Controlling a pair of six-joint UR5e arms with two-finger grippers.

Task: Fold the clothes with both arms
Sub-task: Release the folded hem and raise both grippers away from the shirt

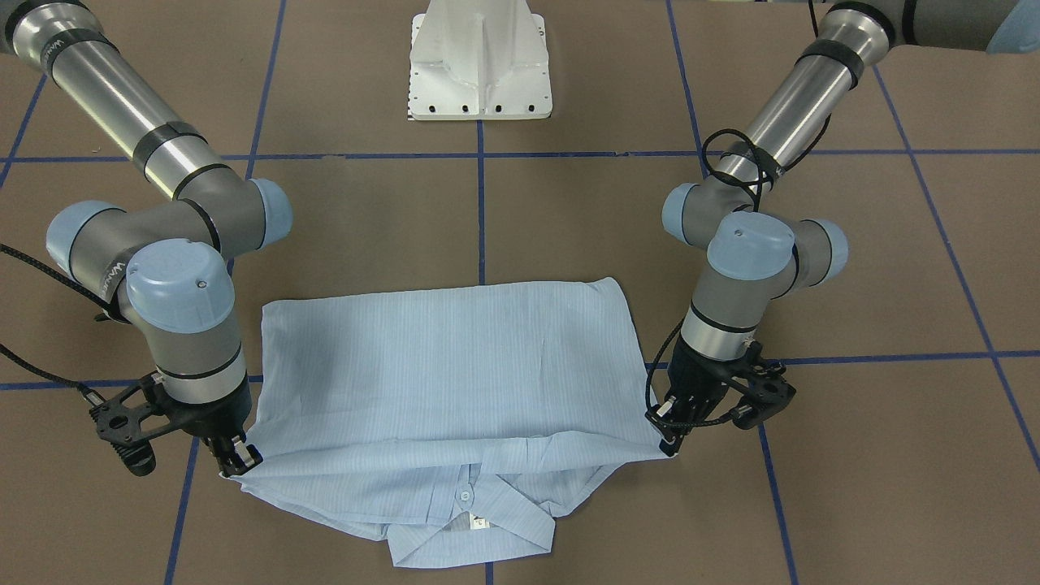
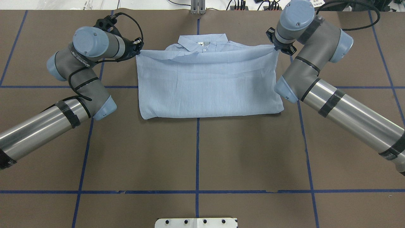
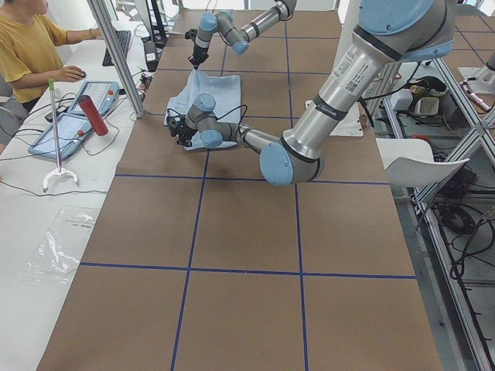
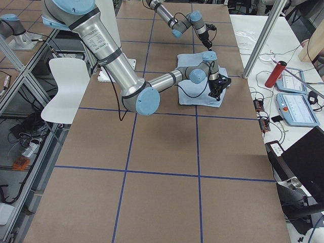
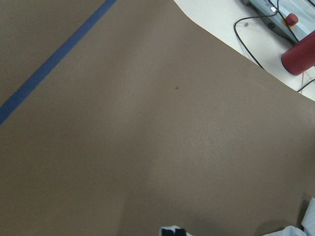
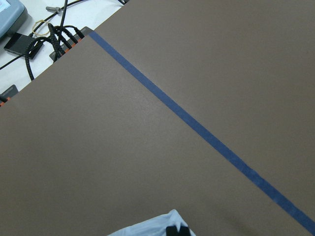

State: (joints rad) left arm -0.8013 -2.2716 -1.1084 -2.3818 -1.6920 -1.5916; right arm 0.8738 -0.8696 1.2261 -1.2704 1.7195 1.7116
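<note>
Lying crosswise, shirt [image 2: 208, 85], collar [image 2: 190, 41] away from pedestal [image 2: 196, 223]

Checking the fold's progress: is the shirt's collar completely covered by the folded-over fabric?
No, the collar and a button show beyond the folded edge of the shirt.

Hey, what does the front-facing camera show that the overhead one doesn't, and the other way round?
Only front-facing: the whole white pedestal. Only overhead: cables and plugs beyond the far edge of the table. Both: the folded pale-blue shirt, its collar on the side away from the robot.
</note>
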